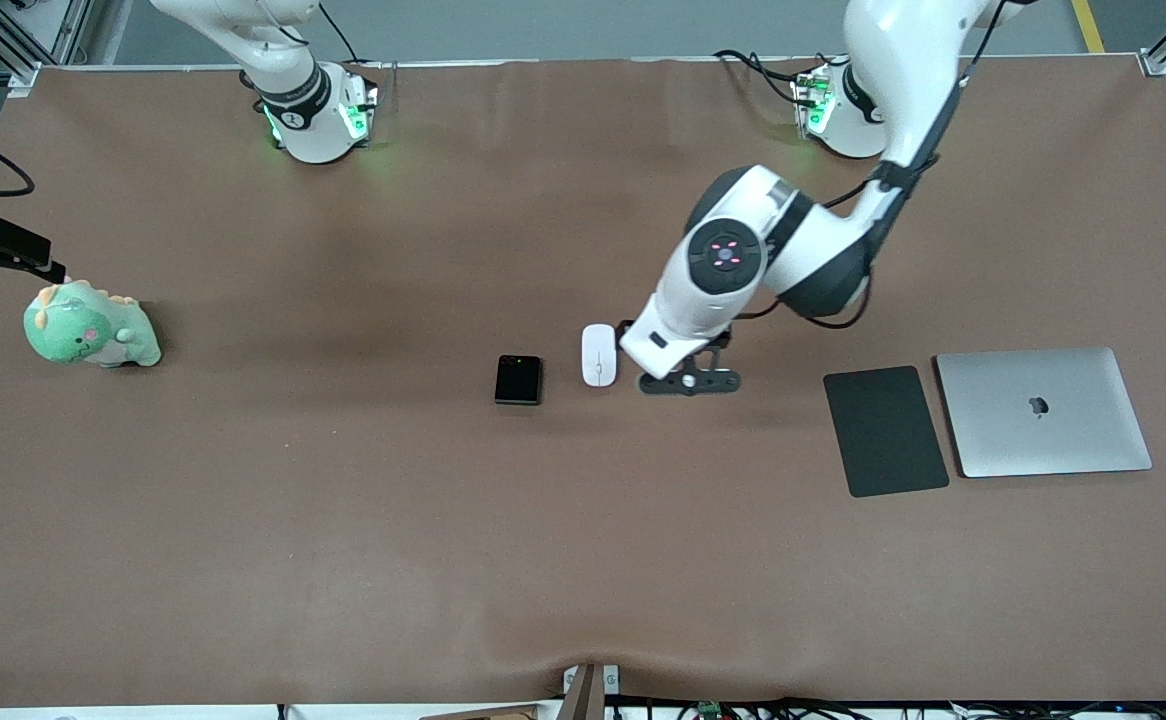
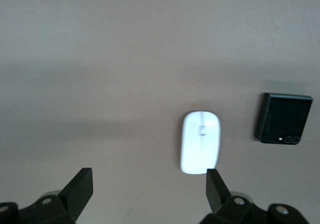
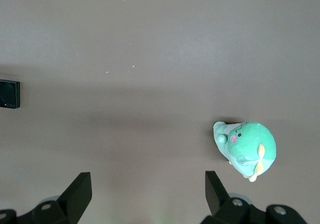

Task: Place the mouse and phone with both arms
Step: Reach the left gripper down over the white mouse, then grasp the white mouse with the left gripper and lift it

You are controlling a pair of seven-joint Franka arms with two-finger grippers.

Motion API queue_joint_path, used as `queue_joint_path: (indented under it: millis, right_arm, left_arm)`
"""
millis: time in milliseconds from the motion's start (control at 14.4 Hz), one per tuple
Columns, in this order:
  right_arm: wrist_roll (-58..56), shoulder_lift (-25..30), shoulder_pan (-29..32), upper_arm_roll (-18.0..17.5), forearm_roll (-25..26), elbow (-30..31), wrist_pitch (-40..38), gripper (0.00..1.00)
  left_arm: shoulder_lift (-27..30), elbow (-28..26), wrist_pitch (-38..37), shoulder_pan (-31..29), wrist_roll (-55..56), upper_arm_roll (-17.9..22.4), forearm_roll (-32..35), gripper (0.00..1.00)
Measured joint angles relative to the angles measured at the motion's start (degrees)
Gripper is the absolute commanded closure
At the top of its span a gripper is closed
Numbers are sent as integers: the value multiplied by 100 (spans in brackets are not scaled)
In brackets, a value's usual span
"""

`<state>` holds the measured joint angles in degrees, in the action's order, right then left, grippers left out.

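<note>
Left wrist view shows your left hand (image 2: 149, 184) spread and empty, mouse (image 2: 200, 142) at its 1 o'clock: descending off-centre could knock it toward the phone (image 2: 283, 125).

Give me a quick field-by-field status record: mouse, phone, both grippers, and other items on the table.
mouse: on table, beside phone, not gripped
phone: flat on table, toward right arm's end from mouse
left gripper: open, well above mouse, empty
right gripper: open, empty, above table near plush dinosaur
other items: dark pad beside closed laptop, toward left arm's end
</note>
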<state>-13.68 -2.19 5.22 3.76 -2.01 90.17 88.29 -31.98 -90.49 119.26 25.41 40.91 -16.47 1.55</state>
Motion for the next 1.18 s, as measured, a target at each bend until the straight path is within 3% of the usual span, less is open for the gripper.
queue_joint_path:
  millis: [696, 1043, 1183]
  right_arm:
    - [-2, -506, 350, 23, -48, -70, 221, 0]
    - [-94, -521, 369, 17, -31, -213, 206, 0]
    - [-296, -564, 357, -29, -72, -214, 212, 0]
  left_arm:
    - [-1177, 10, 1303, 653, 686, 16, 472, 1]
    - [-1379, 11, 1457, 781, 860, 33, 584, 31]
    - [-1390, 12, 1458, 780, 940, 42, 692, 51]
